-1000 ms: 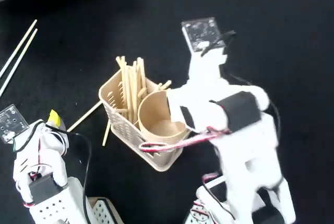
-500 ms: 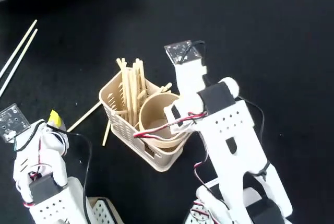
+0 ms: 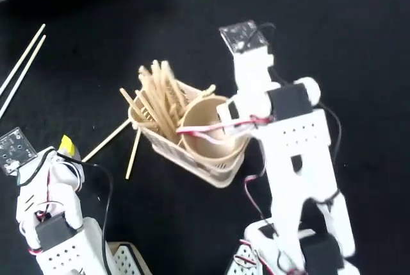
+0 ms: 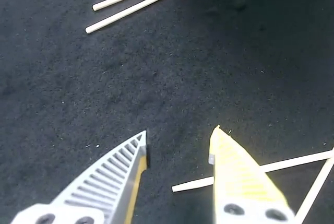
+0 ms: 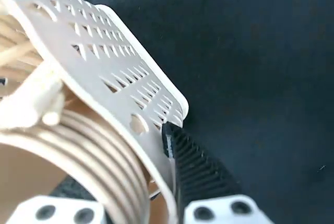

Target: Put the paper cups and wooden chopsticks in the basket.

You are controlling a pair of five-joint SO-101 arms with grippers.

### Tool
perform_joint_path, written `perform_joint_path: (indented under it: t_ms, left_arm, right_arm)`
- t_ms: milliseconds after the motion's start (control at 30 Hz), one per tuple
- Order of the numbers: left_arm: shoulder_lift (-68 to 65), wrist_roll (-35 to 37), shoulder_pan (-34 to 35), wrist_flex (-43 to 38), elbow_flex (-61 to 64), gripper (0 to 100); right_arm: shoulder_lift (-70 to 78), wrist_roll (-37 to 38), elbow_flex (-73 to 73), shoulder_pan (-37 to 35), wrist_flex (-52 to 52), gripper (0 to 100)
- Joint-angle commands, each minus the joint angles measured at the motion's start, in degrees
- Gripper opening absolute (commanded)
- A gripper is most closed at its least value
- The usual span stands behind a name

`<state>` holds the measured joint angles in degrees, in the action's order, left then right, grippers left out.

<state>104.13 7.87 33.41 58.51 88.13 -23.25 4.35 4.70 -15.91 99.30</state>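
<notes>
1. The basket (image 3: 192, 154) is a beige plastic box with slotted, perforated walls. It stands tilted in the middle of the table (image 3: 359, 63), which is covered in black, slightly fuzzy cloth.
2. The paper cups (image 3: 214, 135), tan and round, are nested one inside another in the right part of the basket. Their rolled rims are stacked in tight rings.
3. A bundle of chopsticks (image 3: 157, 99), thin sticks of pale wood, is held in the left part of the basket. They are fanned out and lean toward the far left.
4. Two loose sticks (image 3: 106, 142) lie on the cloth just left of the basket. A parallel pair (image 3: 22, 63) lies well apart at the far left edge.
5. The right gripper (image 5: 141, 156) is clamped over the basket's right-side wall and the cup rims behind it. Its ribbed black finger (image 5: 198, 177) is pressed against the outside of the wall, while the other finger is mostly hidden inside the cups.
6. The left gripper (image 4: 181, 130) is held with its fingers spread above the cloth at the near left. One finger is white and ribbed, the other yellow, and bare cloth is seen between them. A stick end (image 4: 193, 185) lies beside the yellow finger.
</notes>
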Motion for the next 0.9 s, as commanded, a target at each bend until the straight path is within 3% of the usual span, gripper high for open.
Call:
perform_joint_path:
  t_ms: [0, 233, 433, 500, 667, 867]
  left_arm:
    - [0.44, -0.62, 0.13, -0.53, -0.13, 20]
    - [0.44, -0.62, 0.13, -0.53, -0.13, 20]
    - [0.44, -0.62, 0.13, -0.53, -0.13, 20]
    - [0.44, -0.62, 0.13, -0.53, -0.13, 20]
    - [0.44, -0.70, 0.04, -0.53, -0.13, 20]
    - [0.44, -2.11, 0.04, -0.53, -0.31, 20]
  right_arm:
    - [5.05, 7.12, -10.15, 3.43, 1.49, 1.1]
    - [23.96, 16.09, -27.56, 8.88, 1.67, 1.2]
    - [30.81, 23.38, -35.38, 11.16, 1.58, 1.5]
    - [31.34, 24.79, -35.65, 11.96, 1.76, 6.1]
    - [30.90, 22.33, -36.53, 13.98, 1.67, 31.5]
    - [24.48, 22.07, -36.53, 14.77, 1.76, 30.7]
